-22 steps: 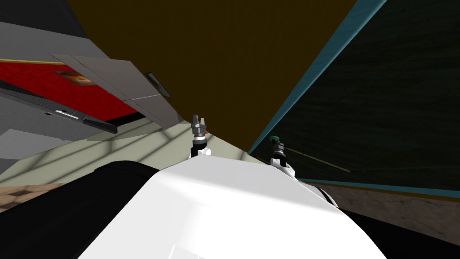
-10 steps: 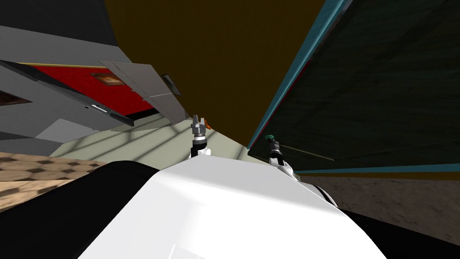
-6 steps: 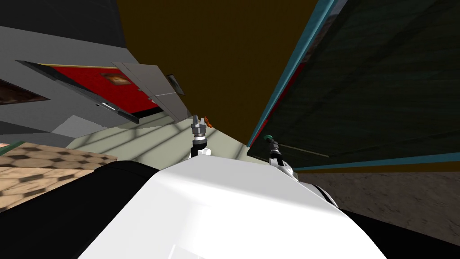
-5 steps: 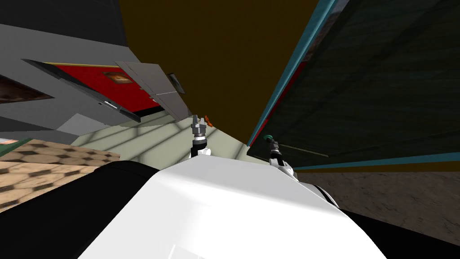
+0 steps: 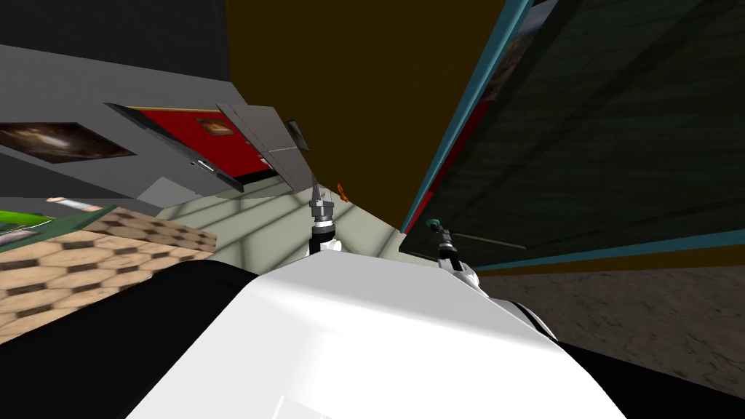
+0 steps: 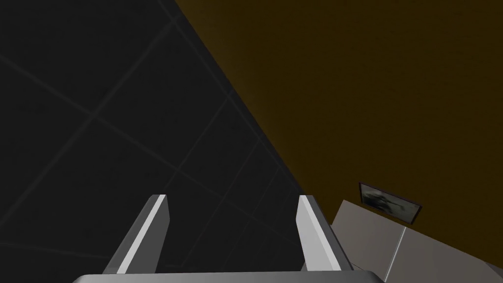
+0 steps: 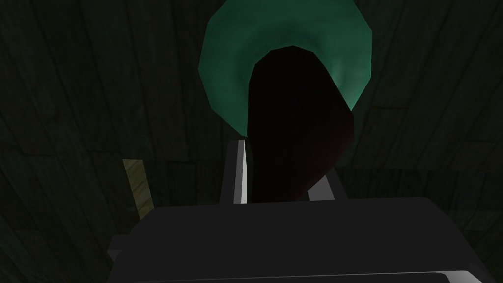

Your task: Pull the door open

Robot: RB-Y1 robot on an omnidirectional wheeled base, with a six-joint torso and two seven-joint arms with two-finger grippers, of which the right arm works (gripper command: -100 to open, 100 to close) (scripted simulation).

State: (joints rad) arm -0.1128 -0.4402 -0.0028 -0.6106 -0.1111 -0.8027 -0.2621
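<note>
The door [image 5: 618, 131] is a dark green leaf of planks that takes up the right of the head view. It stands ajar: a narrow wedge of gap runs between its free edge and the teal frame [image 5: 465, 124], with some red showing in it. The handle [image 7: 294, 132] is a dark lever that springs from a green round plate [image 7: 285, 44] on the door's face, near that free edge. Our right gripper [image 7: 285, 167] is clenched on the handle, with its thin fingers [image 7: 240, 172] pressed to the two sides of the lever, just beneath the green round plate. A pale yellowish strip [image 7: 137, 189] lies on the planks beside the gripper.

Our left gripper [image 5: 317, 190] is held up ahead of us, well apart from the door, in front of the brown wall [image 5: 364, 87]. Its fingers stand wide apart, released. Just beside it in the head view is a small orange thing [image 5: 342, 192], too small to name.

Further left is a grey cabinet [image 5: 269, 142]. Its front is cut by seams into panels that all lie flush, so we cannot tell what it holds. Beyond it there is a red panel [image 5: 185, 131] in a grey wall, and a dark framed picture [image 5: 62, 142]. A pale floor [image 5: 247, 225] spreads below the cabinet. A tan surface [image 5: 65, 254] with a hexagon pattern lies at the far left, and a dark mottled surface stands to the right of the door.
</note>
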